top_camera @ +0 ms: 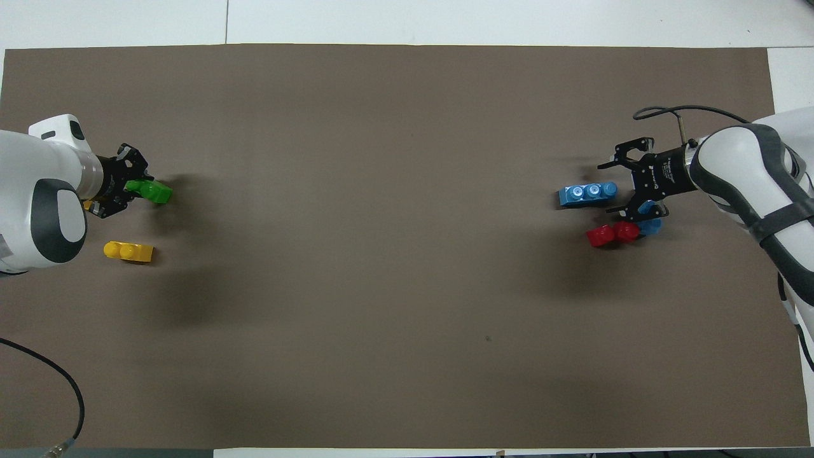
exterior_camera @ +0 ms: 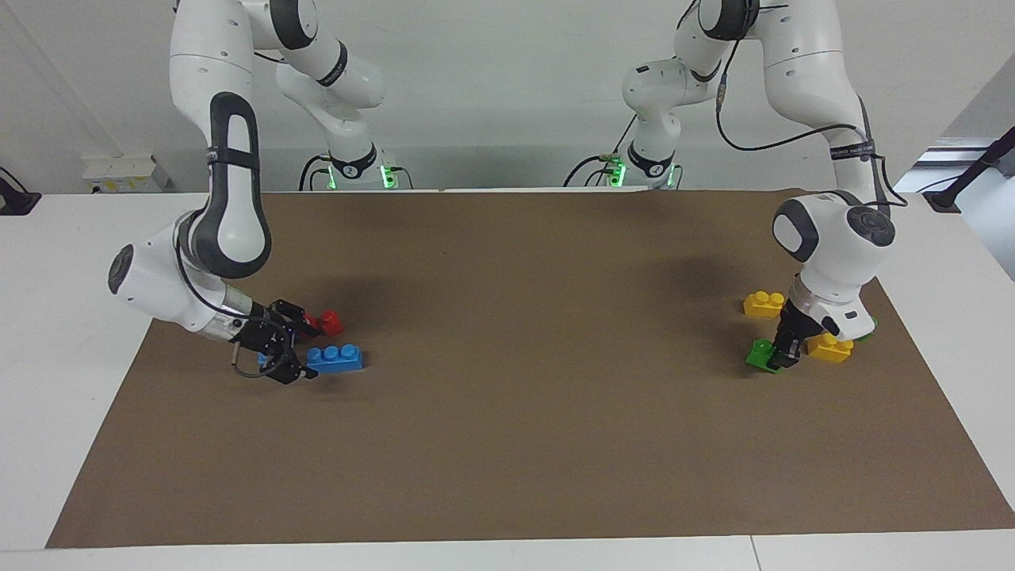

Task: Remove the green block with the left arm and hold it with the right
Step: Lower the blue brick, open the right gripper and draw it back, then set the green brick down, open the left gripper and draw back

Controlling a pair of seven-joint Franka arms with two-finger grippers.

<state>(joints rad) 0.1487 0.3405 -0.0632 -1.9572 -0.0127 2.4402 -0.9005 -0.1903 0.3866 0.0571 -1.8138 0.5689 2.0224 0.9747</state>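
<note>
The green block [exterior_camera: 760, 354] [top_camera: 153, 191] is at the left arm's end of the brown mat, low over it. My left gripper [exterior_camera: 781, 354] [top_camera: 125, 188] points down and is shut on the end of the block that faces the yellow bricks. I cannot tell whether the block touches the mat. At the right arm's end, my right gripper [exterior_camera: 308, 347] [top_camera: 606, 188] is low and open. Its fingertips stand on either side of the end of a blue three-stud brick [exterior_camera: 336, 358] [top_camera: 586, 193] that lies on the mat.
Two yellow bricks [exterior_camera: 764, 304] [exterior_camera: 829, 347] lie close around the left gripper, and one shows in the overhead view [top_camera: 129, 252]. A red brick [exterior_camera: 326, 322] [top_camera: 612, 234] and another blue brick [top_camera: 650, 224] lie beside the right gripper.
</note>
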